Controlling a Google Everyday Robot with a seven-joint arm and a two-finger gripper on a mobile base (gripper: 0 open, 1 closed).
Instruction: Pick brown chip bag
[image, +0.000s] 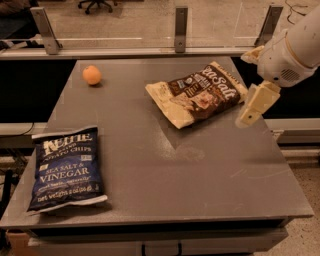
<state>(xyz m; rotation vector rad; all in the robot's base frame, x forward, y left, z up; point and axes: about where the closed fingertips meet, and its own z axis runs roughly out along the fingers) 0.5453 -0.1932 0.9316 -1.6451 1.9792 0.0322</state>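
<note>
- At the right edge of the grey table (200, 170), the gripper (248, 116) is hanging low, its cream tip pointing down and to the left; I cannot tell whether it is apart or together
- Just left of the gripper, the brown chip bag (197, 95) is lying flat and skewed, with its right end next to the gripper; I cannot tell whether they are touching
- White "Sea Salt" lettering is showing on the bag's dark panel; its smaller print is unreadable
- Far to the gripper's left, by the front edge, a dark blue bag (66, 167) is lying flat, reading "Kettle", "Chips" and "Sea Salt & Vinegar"
- An orange (92, 75) is sitting far left of the gripper, near the back corner
- Bare tabletop is stretching from below the gripper to the front edge and left toward the blue bag; right of the gripper the table is ending
</note>
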